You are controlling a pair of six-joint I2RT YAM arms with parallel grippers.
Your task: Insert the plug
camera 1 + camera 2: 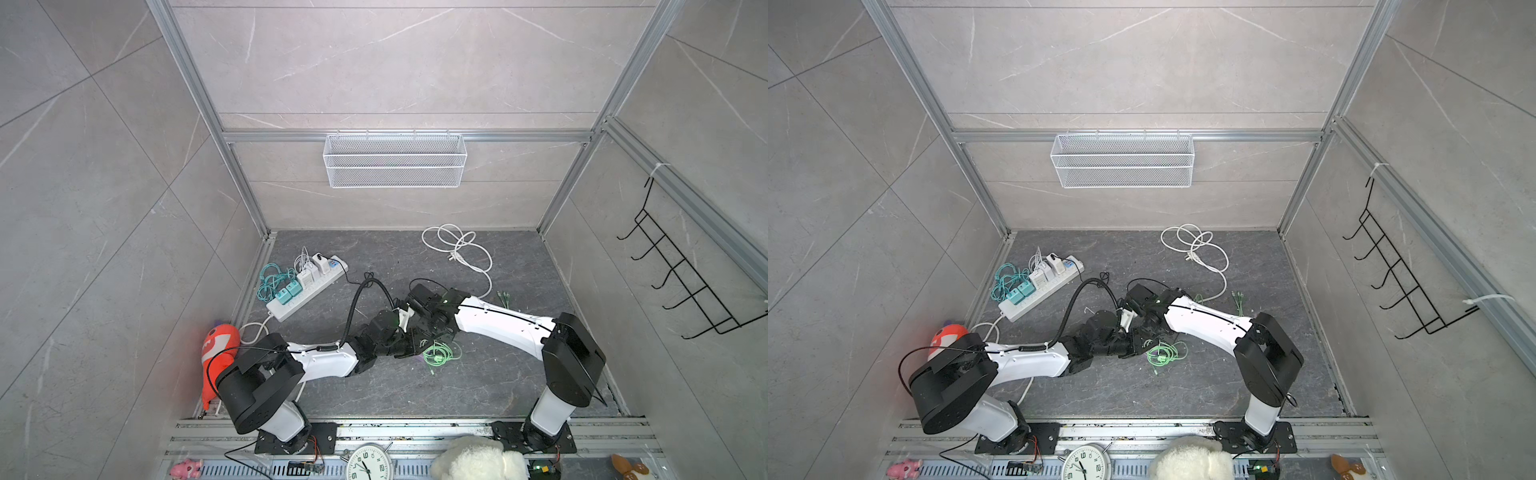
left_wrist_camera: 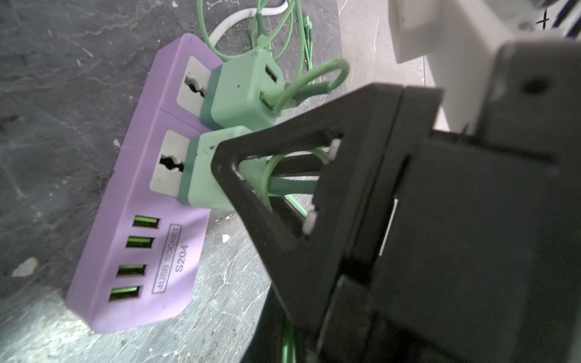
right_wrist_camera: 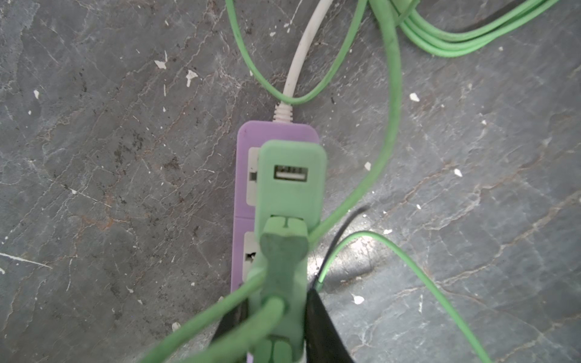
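Observation:
A purple power strip [image 2: 151, 220] [image 3: 245, 135] lies on the dark stone floor, hidden under the arms in both top views. A green charger plug [image 2: 242, 91] [image 3: 292, 188] sits in its far socket. A second green plug [image 2: 204, 176] stands at the socket beside it, base against the strip's face, prongs hidden. My right gripper [image 3: 275, 298] [image 1: 422, 332] is shut on this second plug, its black fingers [image 2: 251, 195] on either side. My left gripper [image 1: 405, 349] sits close beside it, shut. A green cable [image 2: 287, 345] runs by its jaws. I cannot tell if it is pinched.
A green cable coil [image 1: 440, 353] lies by the grippers. At the back left is a white power strip [image 1: 286, 307] loaded with chargers, and at the back right a white cord [image 1: 457, 249]. An orange toy [image 1: 218, 349] lies left. A wire basket [image 1: 395, 162] and hook rack [image 1: 681, 282] hang on the walls.

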